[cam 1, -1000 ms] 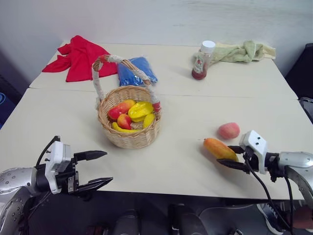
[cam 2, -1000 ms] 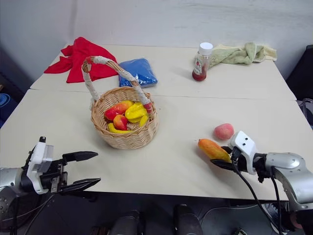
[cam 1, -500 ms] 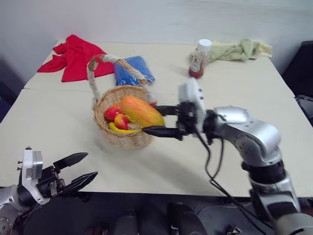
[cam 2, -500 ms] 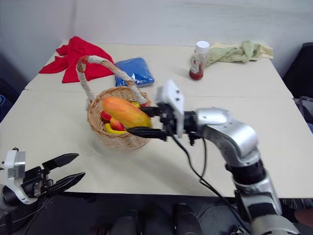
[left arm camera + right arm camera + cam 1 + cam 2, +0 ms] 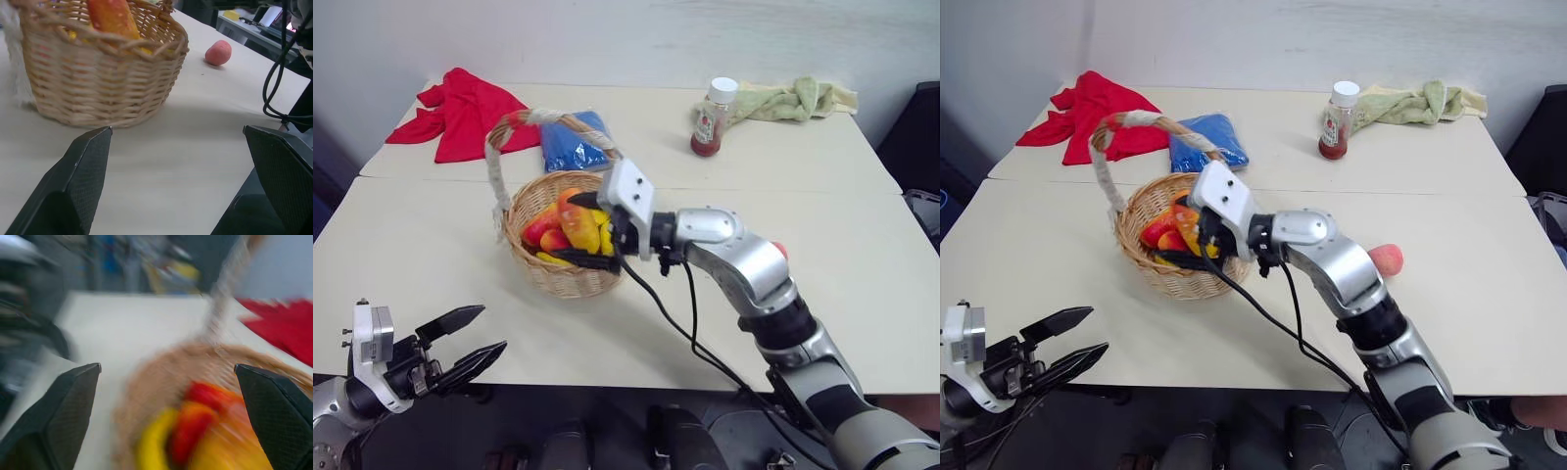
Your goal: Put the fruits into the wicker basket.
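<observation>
peach (image 5: 1388, 258) half hidden behind arm, right claw (image 5: 590, 229) spread over wicker basket (image 5: 564, 278)

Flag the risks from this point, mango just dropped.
1. The right hand sits open over the basket, beside its tall handle; pulling back carelessly could snag it and tip the basket.
2. The mango lies high on the pile; it might roll out.
3. The peach lies behind the right arm, which could knock it.
</observation>
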Robot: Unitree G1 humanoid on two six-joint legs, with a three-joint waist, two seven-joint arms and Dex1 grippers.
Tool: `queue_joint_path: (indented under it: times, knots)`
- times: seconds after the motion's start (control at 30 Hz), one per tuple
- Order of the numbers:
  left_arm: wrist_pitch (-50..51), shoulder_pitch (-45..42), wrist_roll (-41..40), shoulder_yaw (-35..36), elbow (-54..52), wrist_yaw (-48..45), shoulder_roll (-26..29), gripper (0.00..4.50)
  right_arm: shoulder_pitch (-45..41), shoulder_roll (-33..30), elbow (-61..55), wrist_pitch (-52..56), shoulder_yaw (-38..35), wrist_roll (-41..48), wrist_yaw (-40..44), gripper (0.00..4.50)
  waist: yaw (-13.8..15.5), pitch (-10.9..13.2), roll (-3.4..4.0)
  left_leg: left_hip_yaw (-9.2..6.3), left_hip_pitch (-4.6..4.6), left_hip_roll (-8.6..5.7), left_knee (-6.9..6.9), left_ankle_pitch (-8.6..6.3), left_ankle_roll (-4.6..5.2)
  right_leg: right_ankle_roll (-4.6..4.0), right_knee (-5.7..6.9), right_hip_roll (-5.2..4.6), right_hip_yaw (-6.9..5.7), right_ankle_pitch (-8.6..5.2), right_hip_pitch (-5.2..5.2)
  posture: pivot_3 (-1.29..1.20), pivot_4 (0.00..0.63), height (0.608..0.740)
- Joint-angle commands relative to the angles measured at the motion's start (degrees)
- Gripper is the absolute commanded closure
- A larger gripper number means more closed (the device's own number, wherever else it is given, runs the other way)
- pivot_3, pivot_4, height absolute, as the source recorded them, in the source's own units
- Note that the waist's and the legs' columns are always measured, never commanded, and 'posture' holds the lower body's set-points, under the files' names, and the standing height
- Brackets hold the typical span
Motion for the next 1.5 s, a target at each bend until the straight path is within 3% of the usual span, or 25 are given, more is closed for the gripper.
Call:
queue_joint_path:
  times: [0.03, 0.1, 0.17, 0.3, 0.53, 0.73, 0.87, 1.07, 1.3, 1.5]
  knots:
    - [-0.9, -2.07, -0.68, -1.08, -2.49, -0.17, 0.87, 0.0, 3.92, -4.17, -5.88, -0.84, -6.55, 6.52, 5.76, 0.01, -0.02, 0.0, 0.0, 0.0, 0.0, 0.0, 0.05, 0.0, 0.0, 0.0, 0.01, -0.01, 0.0, 0.0, 0.01, 0.0, 0.15, 0.74]
    - [-0.67, -4.62, -0.43, -3.04, -3.27, -0.23, 1.56, 0.0, 9.93, -9.88, -9.17, -1.62, -10.77, 9.53, 10.58, 0.01, 0.9, -0.03, -0.06, -0.11, 0.02, -0.08, 0.12, 0.02, 0.04, 0.02, -0.03, -0.08, -0.09, 0.01, 0.14, 0.0, 0.15, 0.74]
    - [-1.42, -6.95, 1.55, -5.87, -4.1, -0.61, 2.48, 0.0, 16.5, -13.96, -11.01, -1.47, -16.36, 10.6, 9.16, 0.01, 1.18, -0.03, -0.05, -0.13, 0.11, -0.08, 0.12, -0.01, 0.08, 0.06, -0.25, -0.07, -0.13, 0.03, 0.33, 0.0, 0.15, 0.74]
    - [-2.29, -11.7, 3.13, -10.13, -4.28, -0.32, 3.02, 0.0, 35.08, -22.16, -9.53, -13.8, -28.67, 2.62, 10.77, 0.01, 1.69, -0.02, -0.03, -0.08, 0.37, -0.08, -0.03, -0.04, 0.1, 0.1, -0.53, -0.03, -0.1, 0.06, 0.65, 0.0, 0.15, 0.74]
    - [-3.34, -15.25, 5.2, -15.04, -1.6, -3.57, 4.37, 0.0, 53.2, -22.27, 6.79, -33.63, -49.24, -4.88, 5.53, 0.01, 1.23, 0.02, 0.04, 0.08, 0.6, -0.01, -0.07, -0.01, 0.04, 0.13, -0.5, 0.29, 0.02, 0.07, 0.75, 0.0, 0.15, 0.74]
    - [-4.03, -18.56, 6.16, -16.52, 1.32, -4.73, 4.87, 0.0, 59.41, -22.14, 13.09, -38.56, -52.93, -5.31, 4.1, 0.01, 1.09, 0.03, 0.07, 0.27, 0.95, 0.08, -0.14, -0.02, 0.02, 0.11, -0.5, 0.69, 0.37, 0.07, 0.93, 0.0, 0.15, 0.74]
    - [-4.12, -19.71, 6.41, -16.97, 2.18, -5.04, 4.93, 0.0, 55.41, -24.7, 11.57, -35.69, -49.39, -5.97, 2.97, 0.01, 0.11, 0.04, 0.08, 0.39, 1.12, 0.17, -0.27, -0.03, -0.01, 0.11, -0.46, 0.66, 0.65, 0.06, 0.95, 0.0, 0.15, 0.74]
    - [-4.28, -20.43, 6.5, -17.24, 2.42, -5.04, 4.8, 0.0, 39.13, -30.3, 14.48, -26.39, -38.42, -8.13, 3.75, 0.01, -0.07, 0.06, 0.13, 0.39, 1.29, 0.15, -0.29, -0.05, -0.07, 0.1, -0.39, 0.84, 0.98, 0.07, 0.92, 0.0, 0.15, 0.74]
    - [-4.63, -18.54, 6.37, -16.81, 0.5, -4.17, 4.19, 0.0, 21.47, -31.61, 27.56, -21.61, -25.19, -13.37, 9.07, 0.01, 0.4, 0.07, 0.14, 0.37, 1.09, 0.12, -0.24, -0.09, -0.07, 0.13, -0.5, 0.76, 0.99, 0.08, 0.8, 0.0, 0.15, 0.74]
    - [-4.9, -16.5, 6.07, -15.49, -0.87, -3.65, 4.31, 0.0, 12.34, -31.36, 39.25, -19.78, -18.65, -17.34, 13.61, 0.01, 0.11, 0.08, 0.14, 0.54, 1.1, 0.08, -0.15, -0.16, 0.06, 0.21, -0.52, 0.58, 1.01, 0.12, 0.78, 0.0, 0.15, 0.74]
